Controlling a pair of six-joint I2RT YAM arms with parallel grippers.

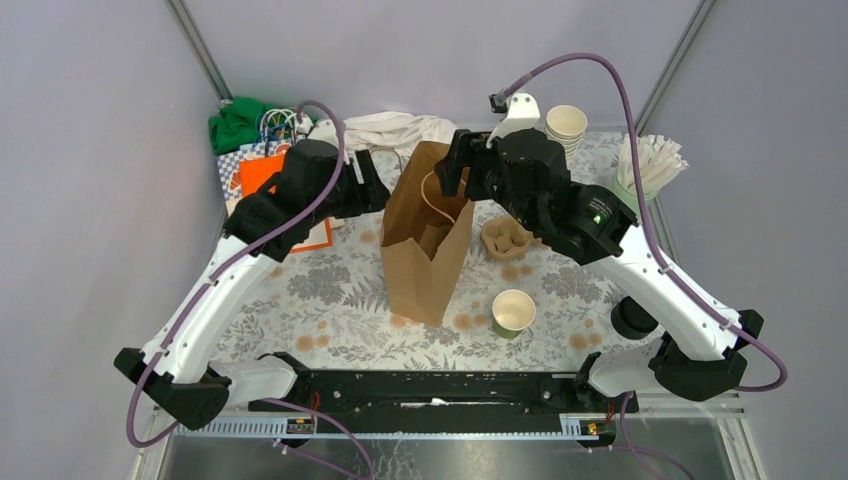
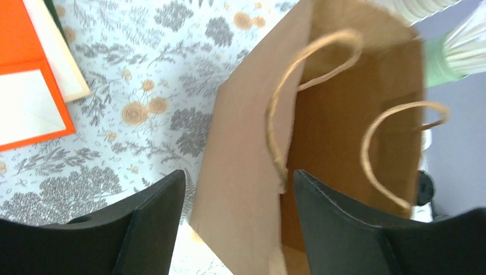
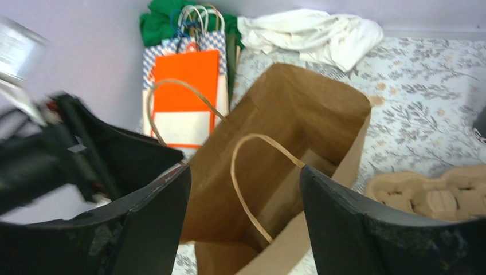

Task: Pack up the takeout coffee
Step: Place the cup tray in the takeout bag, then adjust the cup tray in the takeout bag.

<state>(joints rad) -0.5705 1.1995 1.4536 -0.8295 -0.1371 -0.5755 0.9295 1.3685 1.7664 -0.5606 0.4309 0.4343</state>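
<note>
One takeout coffee cup (image 1: pixel 513 312), dark green with a white inside and no lid, stands on the table right of the bag's foot. A round black thing (image 1: pixel 632 318), perhaps a lidded cup, sits half hidden behind my right arm. The brown paper bag (image 1: pixel 428 235) stands upright and open in the middle. My left gripper (image 1: pixel 378 190) (image 2: pixel 239 172) is open, its fingers just outside the bag's left wall (image 2: pixel 246 172) near a handle. My right gripper (image 1: pixel 452 168) (image 3: pixel 245 167) hangs open over the bag's mouth (image 3: pixel 298 132), holding nothing.
A moulded cardboard cup carrier (image 1: pixel 505 238) (image 3: pixel 435 195) lies right of the bag. A stack of cream cups (image 1: pixel 566 125) and a pale green cup of white sticks (image 1: pixel 650 165) stand at the back right. An orange bag (image 1: pixel 262 175), green cloth (image 1: pixel 235 122) and white cloth (image 1: pixel 385 128) lie at the back left.
</note>
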